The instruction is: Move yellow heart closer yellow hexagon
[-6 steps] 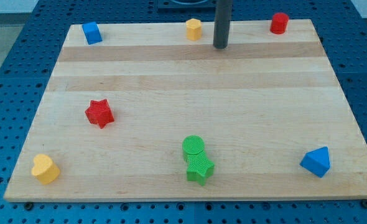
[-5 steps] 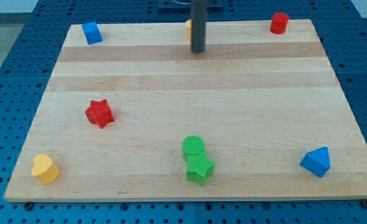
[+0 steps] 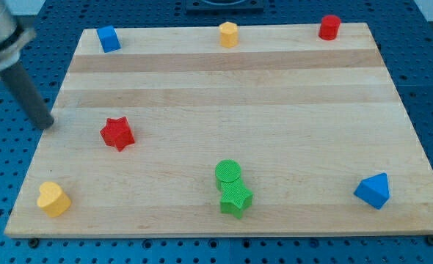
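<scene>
The yellow heart [image 3: 53, 199] lies near the board's bottom left corner. The yellow hexagon [image 3: 228, 34] stands at the board's top edge, near the middle. My tip [image 3: 46, 123] is at the board's left edge, above the yellow heart and left of the red star [image 3: 117, 133]. It touches no block.
A blue cube [image 3: 108, 38] sits at the top left and a red cylinder [image 3: 329, 27] at the top right. A green cylinder [image 3: 227, 173] touches a green star [image 3: 235, 199] at the bottom middle. A blue triangular block [image 3: 373, 191] is at the bottom right. The wooden board [image 3: 290, 117] lies on a blue perforated table.
My tip has swept from the top middle, beside the yellow hexagon, down to the board's left edge. No block has moved.
</scene>
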You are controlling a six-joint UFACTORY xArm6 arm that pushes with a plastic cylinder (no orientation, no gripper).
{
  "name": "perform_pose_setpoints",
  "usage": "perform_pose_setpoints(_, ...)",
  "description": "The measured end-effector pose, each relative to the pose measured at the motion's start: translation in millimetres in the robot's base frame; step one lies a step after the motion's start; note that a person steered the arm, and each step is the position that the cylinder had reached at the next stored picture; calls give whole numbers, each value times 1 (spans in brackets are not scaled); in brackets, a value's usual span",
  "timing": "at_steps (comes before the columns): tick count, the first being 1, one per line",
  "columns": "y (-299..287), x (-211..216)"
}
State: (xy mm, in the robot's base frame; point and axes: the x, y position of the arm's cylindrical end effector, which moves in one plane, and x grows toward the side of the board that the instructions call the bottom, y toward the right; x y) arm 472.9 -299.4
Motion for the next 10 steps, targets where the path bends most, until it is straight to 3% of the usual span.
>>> perform_pose_setpoints(1,0,71)
perform_pose_setpoints(3,35,130)
perform_pose_setpoints(6,63,85)
perform_pose_setpoints(9,90,123)
perform_pose_setpoints(10,102,116)
